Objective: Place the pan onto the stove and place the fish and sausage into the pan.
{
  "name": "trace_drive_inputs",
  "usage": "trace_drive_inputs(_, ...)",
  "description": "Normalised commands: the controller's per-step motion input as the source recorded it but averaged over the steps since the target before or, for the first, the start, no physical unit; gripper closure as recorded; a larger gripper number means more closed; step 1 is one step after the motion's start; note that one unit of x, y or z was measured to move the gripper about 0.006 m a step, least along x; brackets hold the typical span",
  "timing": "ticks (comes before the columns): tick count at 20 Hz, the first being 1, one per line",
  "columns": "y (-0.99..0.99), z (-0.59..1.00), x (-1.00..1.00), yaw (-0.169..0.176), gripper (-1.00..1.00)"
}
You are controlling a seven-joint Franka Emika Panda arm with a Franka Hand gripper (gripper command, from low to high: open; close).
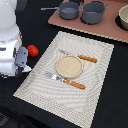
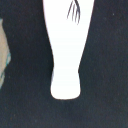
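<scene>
Dark tabletop point(image 1: 117, 75) w/ pale striped placemat point(image 1: 95, 80) in the middle. On the mat: round tan plate point(image 1: 69, 66), knife w/ orange handle point(image 1: 81, 57) on its far side, fork w/ orange handle point(image 1: 67, 81) on its near side. Stove point(image 1: 107, 29) sits at the far edge, exterior view's right. Pan point(image 1: 68, 10) is already on it, long handle pointing to exterior view's left; bigger grey pot point(image 1: 93, 12) just right of it, both on the board. Tomato point(image 1: 33, 50) lies on bare table just left of the mat, right beside my arm point(image 1: 10, 40). Wrist view: fish point(image 2: 68, 45) flat on the dark surface directly under my camera, dark fin lines at the wide end. My gripper: fingers not visible in either view, can't tell if spread or closed.
</scene>
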Motion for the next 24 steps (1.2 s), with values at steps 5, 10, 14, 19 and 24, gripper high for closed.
trace_drive_inputs(5, -0.08, -0.24, 0.08, 0.003, 1.00)
trace_drive_inputs(10, -0.06, -0.21, 0.11, 0.002, 1.00)
trace_drive_inputs(14, -0.05, -0.18, 0.12, 0.001, 1.00)
trace_drive_inputs(19, -0.06, -0.18, 0.10, 0.004, 1.00)
trace_drive_inputs(24, -0.06, -0.15, 0.08, 0.010, 1.00)
